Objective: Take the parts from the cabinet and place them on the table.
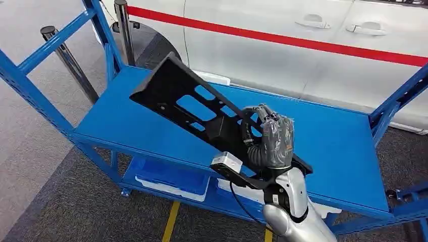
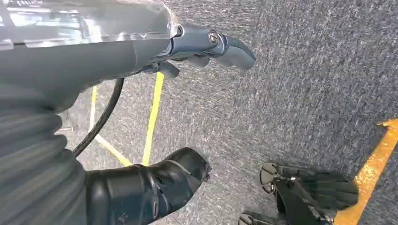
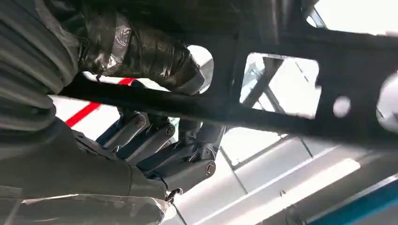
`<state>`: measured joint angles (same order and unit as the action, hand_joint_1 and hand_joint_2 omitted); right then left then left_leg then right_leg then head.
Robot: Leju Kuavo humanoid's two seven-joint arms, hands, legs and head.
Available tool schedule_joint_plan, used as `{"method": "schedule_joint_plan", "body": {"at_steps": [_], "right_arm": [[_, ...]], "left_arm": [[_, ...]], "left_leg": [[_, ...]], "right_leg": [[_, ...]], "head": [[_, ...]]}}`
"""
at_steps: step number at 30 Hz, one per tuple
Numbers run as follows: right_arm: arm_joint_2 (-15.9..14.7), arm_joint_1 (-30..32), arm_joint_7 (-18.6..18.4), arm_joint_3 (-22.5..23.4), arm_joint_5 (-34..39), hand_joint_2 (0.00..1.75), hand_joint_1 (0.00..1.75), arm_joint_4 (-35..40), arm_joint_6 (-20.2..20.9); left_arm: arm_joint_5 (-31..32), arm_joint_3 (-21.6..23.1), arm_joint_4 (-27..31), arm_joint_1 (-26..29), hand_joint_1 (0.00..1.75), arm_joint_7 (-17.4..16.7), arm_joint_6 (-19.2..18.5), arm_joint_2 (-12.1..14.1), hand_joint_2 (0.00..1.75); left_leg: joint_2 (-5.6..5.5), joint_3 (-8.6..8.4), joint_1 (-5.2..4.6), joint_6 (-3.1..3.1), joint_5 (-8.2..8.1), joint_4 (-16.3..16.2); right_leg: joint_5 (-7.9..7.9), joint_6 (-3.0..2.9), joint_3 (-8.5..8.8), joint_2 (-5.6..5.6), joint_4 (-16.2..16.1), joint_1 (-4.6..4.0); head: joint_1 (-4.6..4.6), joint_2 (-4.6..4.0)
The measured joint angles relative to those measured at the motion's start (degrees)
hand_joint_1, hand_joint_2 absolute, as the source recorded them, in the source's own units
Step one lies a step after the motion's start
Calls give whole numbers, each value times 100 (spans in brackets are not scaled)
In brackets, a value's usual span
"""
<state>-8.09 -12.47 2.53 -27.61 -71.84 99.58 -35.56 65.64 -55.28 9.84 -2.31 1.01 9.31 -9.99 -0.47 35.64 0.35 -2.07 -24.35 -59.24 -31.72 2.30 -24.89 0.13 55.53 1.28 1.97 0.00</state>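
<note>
A long black part (image 1: 186, 103) with several cut-outs is tilted over the blue table top (image 1: 333, 146), its far end raised toward the back left. My right hand (image 1: 272, 138) grips its near end, fingers wrapped over the frame. In the right wrist view the thumb lies across one bar of the part (image 3: 281, 122) and the fingers (image 3: 155, 140) curl on its other side. My left hand (image 2: 70, 70) hangs over grey carpet, thumb and fingers apart, holding nothing.
Blue uprights (image 1: 30, 91) frame the left and right ends of the table. A white car (image 1: 303, 40) with a red stripe stands right behind it. Two dark posts (image 1: 70, 60) stand at the back left. Blue bins (image 1: 171, 176) sit on the lower shelf.
</note>
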Motion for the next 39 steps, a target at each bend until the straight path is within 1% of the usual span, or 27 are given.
{"method": "schedule_joint_plan", "body": {"at_steps": [2, 4, 6, 7, 8, 10, 11, 12, 14, 15, 16, 17, 18, 20, 21, 23, 25, 26, 27, 29, 31, 32, 33, 35, 36, 37, 39], "right_arm": [[0, 15, 41, 13, 20, 175, 175, 131, -65], [-4, 19, 59, 15, 41, 175, 175, 218, -120], [-4, 57, 66, 15, 59, 175, 175, 249, -125], [-4, 69, 72, 15, 66, 175, 175, 258, -125], [-7, 69, 77, 15, 66, 175, 175, 266, -125], [-28, 71, 90, 15, 68, 175, 175, 306, -127], [-28, 67, 98, 15, 68, 175, 175, 323, -127], [-28, 72, 105, 15, 68, 175, 175, 339, -131], [-35, 82, 112, 15, 70, 175, 175, 380, -144], [-35, 92, 114, 15, 70, 175, 175, 415, -147], [-35, 95, 125, 15, 70, 175, 175, 450, -153], [-35, 92, 131, 15, 68, 175, 175, 479, -162], [-33, 97, 140, 15, 68, 175, 175, 514, -166], [-26, 111, 175, -7, 68, 175, 175, 570, -179], [-9, 115, 181, -46, 70, 175, 175, 603, -188], [20, 115, 199, -133, 89, 175, 175, 679, -197], [26, 107, 217, -197, 184, 175, 175, 767, -208], [28, 88, 230, -241, 263, 175, 175, 822, -210], [41, 42, 252, -310, 319, 175, 175, 874, -219], [123, -162, 308, -497, 442, 175, 175, 870, -249], [285, -463, 311, -759, 437, 175, 175, 806, -330], [341, -568, 295, -875, 426, 175, 175, 760, -365], [384, -665, 273, -961, 424, 175, 175, 734, -374], [426, -775, 247, -1078, 433, 175, 175, 697, -378], [426, -782, 225, -1119, 465, 175, 175, 680, -378], [424, -783, 225, -1156, 479, 175, 175, 679, -381], [415, -774, 192, -1231, 527, 175, 175, 717, -383]], "left_arm": [[2, -20, 2, -5, 0, -26, -2, -15, 175], [4, -33, 0, -7, 0, -42, -2, -17, 175], [17, -42, 2, -6, 0, -46, -2, -22, 175], [17, -48, 0, -6, 0, -48, -2, -24, 175], [17, -55, 0, -7, 0, -48, -2, -31, 175], [17, -61, 0, -7, 0, -48, -4, -44, 175], [18, -63, 0, -6, 0, -48, -4, -42, 175], [17, -66, 0, -12, 0, -46, -4, -44, 175], [17, -68, 0, -11, 0, -39, -7, -44, 175], [15, -68, 0, -6, 0, -39, -9, -44, 175], [11, -72, 0, 5, 0, -39, -11, -44, 175], [9, -72, 0, -3, 0, -39, -13, -42, 175], [-2, -72, 0, -7, 0, -41, -13, -42, 175], [-39, -74, 0, -6, 0, -46, -17, -44, 175], [-57, -79, 0, -6, 0, -48, -17, -42, 175], [-85, -94, 0, -7, 0, -61, -17, -39, 175], [-98, -116, 0, -7, 0, -72, -20, -39, 175], [-113, -122, 2, -15, 0, -72, -26, -33, 175], [-146, -131, 2, -17, 0, -61, -46, -13, 175], [-232, -179, 2, -16, 0, 13, -109, -7, 175], [-249, -234, 4, -30, 0, 31, -197, 28, 175], [-258, -245, 2, -52, 0, 35, -225, 26, 175], [-251, -262, 4, -59, 0, 35, -229, 37, 175], [-157, -271, 4, -56, 0, -37, -256, 55, 175], [-110, -271, 4, -44, 0, -78, -258, 55, 175], [-77, -271, 4, -34, 0, -105, -258, 55, 175], [-30, -271, 2, -26, 0, -182, -203, 52, 175]], "left_leg": [[22, -37, 74, -57, 49, 111], [36, -29, 77, -75, 61, 116], [45, -14, 77, -74, 61, 101], [45, -10, 82, -70, 63, 89], [44, -6, 90, -62, 64, 74], [35, -1, 114, -4, 68, 45], [32, 12, 118, 43, 78, 36], [13, 37, 98, 108, 113, 34], [12, 58, 97, 218, 188, 61], [11, 64, 107, 273, 225, 85], [11, 86, 122, 310, 213, 75], [19, 160, 134, 314, 43, -31], [25, 275, 132, 313, -300, -352], [24, 546, 128, 329, -865, -1227], [25, 632, 125, 335, -997, -1592], [25, 460, 114, 304, -836, -1596], [24, -186, 66, 195, -493, -703], [23, -515, 33, 116, -483, -228], [37, -679, 17, 81, -579, 54], [37, -591, -13, 88, -495, 69], [57, -559, -3, 24, -383, 159], [109, -566, 37, -18, -277, 231], [99, -507, 46, -84, -203, 258], [98, -361, 47, -84, -95, 255], [98, -282, 47, -73, -39, 250], [100, -195, 52, -56, 17, 235], [107, -18, 78, -8, 105, 171]], "right_leg": [[-196, 20, -65, -2, 207, 9], [-651, 40, -475, -1, 1024, 15], [-863, 67, -864, -3, 1764, 24], [-736, 79, -907, -4, 1787, 40], [-480, 83, -826, -6, 1551, 61], [90, 84, -426, -11, 612, 84], [98, 79, -289, -8, 263, 93], [157, 21, -304, 29, 258, 15], [180, -59, -394, 45, 283, -5], [207, -109, -419, 46, 291, -22], [273, -210, -460, 36, 236, 26], [319, -270, -487, 8, 239, 15], [367, -344, -550, 4, 241, 3], [448, -396, -675, -15, 262, -46], [489, -408, -747, -19, 283, -76], [546, -416, -888, -20, 334, -125], [599, -410, -995, -17, 384, -166], [621, -405, -1018, -19, 406, -167], [647, -377, -1063, -23, 429, -212], [722, -310, -1066, -24, 412, -158], [824, -236, -1092, -1, 371, -167], [684, -212, -1127, 5, 435, -155], [387, -189, -1201, -3, 633, -148], [-207, -138, -1388, -6, 1356, -88], [-385, -107, -1464, -5, 1724, -61], [-387, -82, -1470, -7, 1933, -34], [6, -27, -1150, -12, 1649, 16]], "head": [[6, 0], [2, 0], [2, 0], [2, 0], [0, 0], [2, 0], [2, 0], [0, 0], [-4, 0], [4, 0], [-2, 0], [-2, 0], [-4, 0], [-4, 0], [-2, 0], [-4, 0], [-4, 0], [-4, 0], [0, 0], [0, 0], [-4, 0], [0, 0], [7, 0], [2, 0], [0, 0], [0, 0], [-2, 0]]}}
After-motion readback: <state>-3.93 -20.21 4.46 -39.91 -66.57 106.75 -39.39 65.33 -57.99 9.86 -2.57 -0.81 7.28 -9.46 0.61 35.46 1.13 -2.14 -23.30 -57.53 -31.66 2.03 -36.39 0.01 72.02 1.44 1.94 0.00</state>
